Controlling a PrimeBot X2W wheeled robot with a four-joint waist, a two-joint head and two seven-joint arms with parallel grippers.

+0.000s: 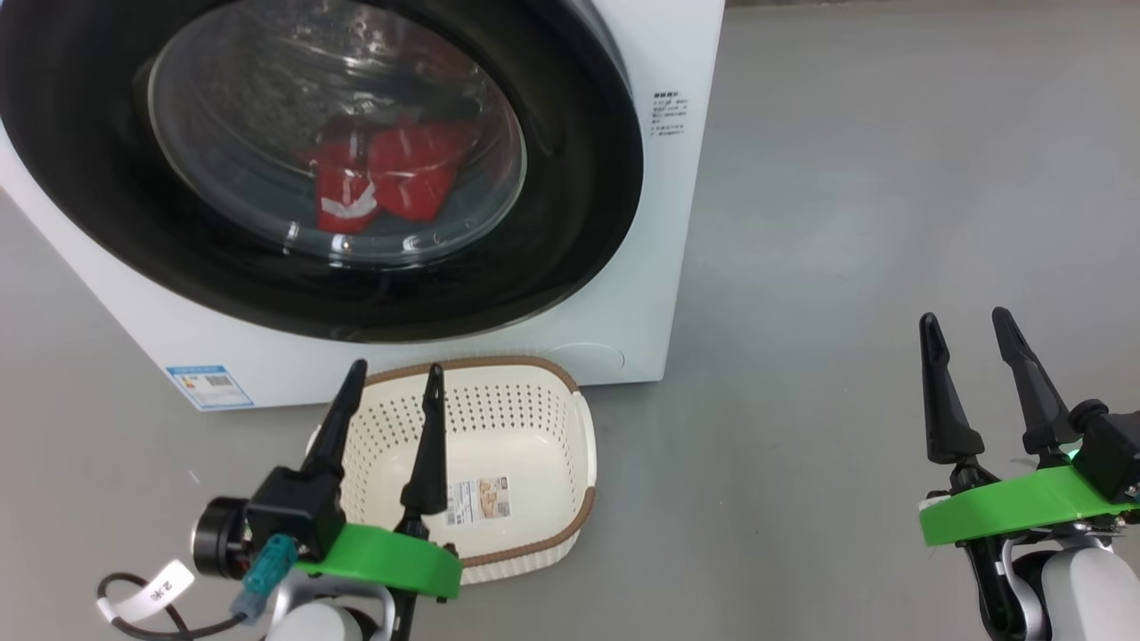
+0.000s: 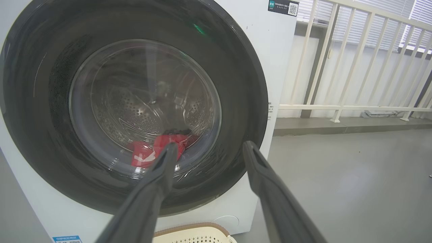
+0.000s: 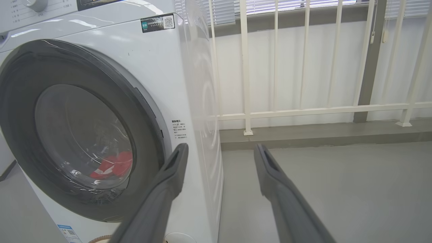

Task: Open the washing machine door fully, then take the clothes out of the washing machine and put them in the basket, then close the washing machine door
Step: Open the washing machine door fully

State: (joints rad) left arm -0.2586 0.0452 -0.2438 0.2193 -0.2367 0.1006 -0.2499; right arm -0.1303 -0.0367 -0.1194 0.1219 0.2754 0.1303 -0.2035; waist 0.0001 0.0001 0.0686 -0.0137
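In the head view the door point(image 1: 570, 249) sits flush on the washer point(image 1: 686, 223) at the upper left of the frame, not yet opened. The clothes point(image 1: 392, 174) show red behind its clear centre, low inside. The basket point(image 1: 534, 463) stands on the floor point(image 1: 846, 223) at centre bottom, just below the door, likely so that garments can drop straight in. The left pincer point(image 1: 396, 367) hangs released over the basket at lower left. The right pincer point(image 1: 964, 316), also released, hangs at lower right over bare floor, well apart from the washer. In the left wrist view the spread fingers aim at the door's lower right rim, with the basket's rim at the bottom edge and a railing point(image 2: 354, 108) far behind at upper right. In the right wrist view a dark notch on the door's right edge looks like the place to pull. Open floor at right gives an arm room to approach; the basket, close under the door, is the edge to mind.
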